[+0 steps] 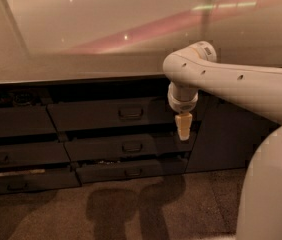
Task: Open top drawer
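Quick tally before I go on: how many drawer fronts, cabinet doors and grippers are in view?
Drawer fronts: 6, top drawer included
Cabinet door: 1
Gripper: 1, hanging by the top drawer's right end
Total: 8

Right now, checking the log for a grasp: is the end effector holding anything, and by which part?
Nothing is held. The end effector hangs to the right of the handle of the top drawer, apart from it.

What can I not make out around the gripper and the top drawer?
- Camera view: whether the gripper, pointing down by the top drawer's right end, touches it; no depth.
- Camera view: the drawer's inside, lost in shadow under the counter.
- Camera view: the left drawers, cut by the left edge.
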Controlling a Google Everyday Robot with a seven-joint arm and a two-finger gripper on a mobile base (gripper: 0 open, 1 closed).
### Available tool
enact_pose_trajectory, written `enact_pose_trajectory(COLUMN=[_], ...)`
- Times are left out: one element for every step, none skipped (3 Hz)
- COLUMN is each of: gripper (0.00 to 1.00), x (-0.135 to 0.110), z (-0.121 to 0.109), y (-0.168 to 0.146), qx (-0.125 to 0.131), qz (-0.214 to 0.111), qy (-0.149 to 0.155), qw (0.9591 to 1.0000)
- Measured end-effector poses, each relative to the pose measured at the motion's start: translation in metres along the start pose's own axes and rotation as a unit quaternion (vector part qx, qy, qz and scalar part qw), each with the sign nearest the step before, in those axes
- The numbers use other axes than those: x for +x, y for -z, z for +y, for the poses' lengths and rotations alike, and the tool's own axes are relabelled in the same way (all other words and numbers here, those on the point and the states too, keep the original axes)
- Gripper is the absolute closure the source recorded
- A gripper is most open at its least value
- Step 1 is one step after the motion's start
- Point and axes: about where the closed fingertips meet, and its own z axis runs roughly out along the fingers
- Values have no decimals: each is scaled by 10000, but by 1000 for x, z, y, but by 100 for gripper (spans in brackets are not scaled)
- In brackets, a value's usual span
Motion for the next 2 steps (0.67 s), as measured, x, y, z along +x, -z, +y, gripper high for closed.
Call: enact_pose_trajectory(gripper=[0,0], x=[-1,1], z=[1,2], y=[-1,-2], qx=[-8,-14], qz=[17,-151], qy=[25,43], qw=[10000,9999])
